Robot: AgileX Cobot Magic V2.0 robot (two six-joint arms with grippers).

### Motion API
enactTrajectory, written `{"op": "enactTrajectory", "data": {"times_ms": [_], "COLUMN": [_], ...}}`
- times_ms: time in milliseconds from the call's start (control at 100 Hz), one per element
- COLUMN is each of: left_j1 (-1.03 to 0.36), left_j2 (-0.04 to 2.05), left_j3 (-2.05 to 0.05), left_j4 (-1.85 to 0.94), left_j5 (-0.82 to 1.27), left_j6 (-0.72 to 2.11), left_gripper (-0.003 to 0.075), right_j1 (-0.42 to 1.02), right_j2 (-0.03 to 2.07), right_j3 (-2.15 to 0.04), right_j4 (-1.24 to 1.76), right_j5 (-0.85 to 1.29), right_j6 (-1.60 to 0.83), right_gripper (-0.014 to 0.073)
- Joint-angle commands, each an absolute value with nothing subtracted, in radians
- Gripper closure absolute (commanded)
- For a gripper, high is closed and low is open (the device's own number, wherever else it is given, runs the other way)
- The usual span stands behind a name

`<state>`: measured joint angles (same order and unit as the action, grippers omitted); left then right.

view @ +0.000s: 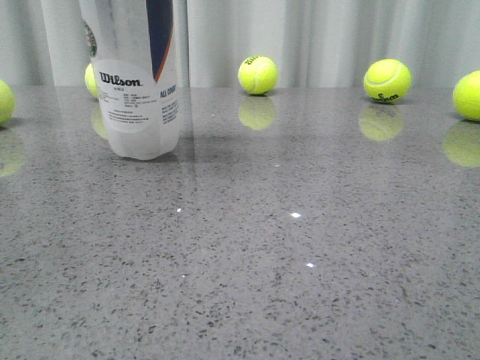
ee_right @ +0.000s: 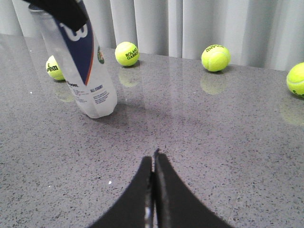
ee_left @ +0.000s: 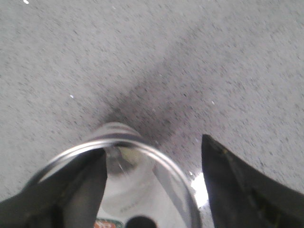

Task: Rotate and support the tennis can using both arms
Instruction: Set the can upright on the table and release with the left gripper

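Observation:
The tennis can [view: 139, 90] is a clear cylinder with a white and navy Wilson label. It rests on the grey table at the back left and leans slightly, its base on the surface. In the left wrist view I look down into its silver rim [ee_left: 142, 187]. My left gripper [ee_left: 153, 145] straddles the can's top with one black finger [ee_left: 78, 190] seen through the clear wall and the other finger [ee_left: 237, 185] just outside the rim, not yet shut on the can. In the right wrist view the left gripper [ee_right: 61, 12] shows as a black shape at the can's [ee_right: 90, 80] top. My right gripper [ee_right: 154, 156] is shut and empty, low over the table, well short of the can.
Yellow-green tennis balls lie along the back by the curtain: one [view: 258, 74] in the middle, one [view: 387, 80] to the right, one [view: 469, 95] at the right edge, one [view: 4, 101] at the left edge, and one [view: 90, 79] behind the can. The table [view: 262, 262] is speckled grey stone.

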<state>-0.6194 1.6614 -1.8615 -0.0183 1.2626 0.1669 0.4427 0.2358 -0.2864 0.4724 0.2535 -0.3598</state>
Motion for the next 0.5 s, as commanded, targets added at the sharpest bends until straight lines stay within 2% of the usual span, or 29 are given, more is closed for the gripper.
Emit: {"op": "enactTrajectory", "data": {"times_ms": [0, 490], "left_j1": [-0.599, -0.569], "left_j2": [1.645, 1.664], "left_j3": [-1.947, -1.978], "left_j4": [-0.021, -0.021], "left_j5": [1.277, 1.27], "left_j6": [0.163, 0.163], "left_gripper": [0.0295, 0.0299], "right_j1": [0.44, 0.44], "right_j2": [0.243, 0.243], "right_j3": [-0.312, -0.312], "right_j4": [0.485, 0.485], "right_j5": [0.186, 0.186], "right_j6": [-0.367, -0.367], "right_gripper": [0.0655, 0.0655]}}
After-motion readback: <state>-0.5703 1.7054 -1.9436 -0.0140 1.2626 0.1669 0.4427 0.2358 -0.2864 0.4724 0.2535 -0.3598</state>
